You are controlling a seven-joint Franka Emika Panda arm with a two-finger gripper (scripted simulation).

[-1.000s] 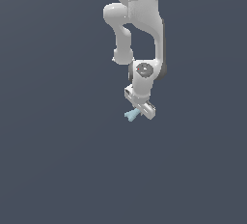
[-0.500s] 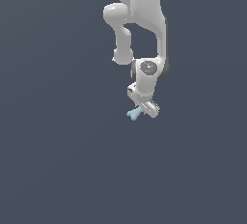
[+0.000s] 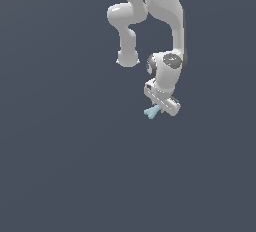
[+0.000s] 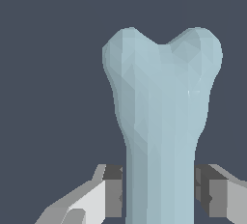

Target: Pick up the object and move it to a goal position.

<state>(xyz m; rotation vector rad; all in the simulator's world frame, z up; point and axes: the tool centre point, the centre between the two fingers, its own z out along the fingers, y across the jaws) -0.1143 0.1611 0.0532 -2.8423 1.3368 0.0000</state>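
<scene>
Exterior view: white Panda arm (image 3: 160, 6) comes down from the upper edge of the frame, wrist bent, hand angled downward and toward the exterior view's left. Backdrop is a uniform dark grey-blue; no surface edge can be made out.

Gripper (image 3: 159, 109) is clamped on the pale-blue bone-shaped object (image 3: 151, 111). In the exterior view the bone pokes out from the hand toward the exterior view's left, slightly downward, only its flared end visible past the fingers.

Wrist view: bone (image 4: 161, 121) fills the middle of the picture. The shaft runs between the two fingers, and one knobby, two-lobed end stands well beyond them. Dark finger pads (image 4: 114, 189) sit close to the shaft on either side, with a thin gap visible at the left pad. The grip is on the thin middle part; the other end is out of view.

No containers are visible in either view.
</scene>
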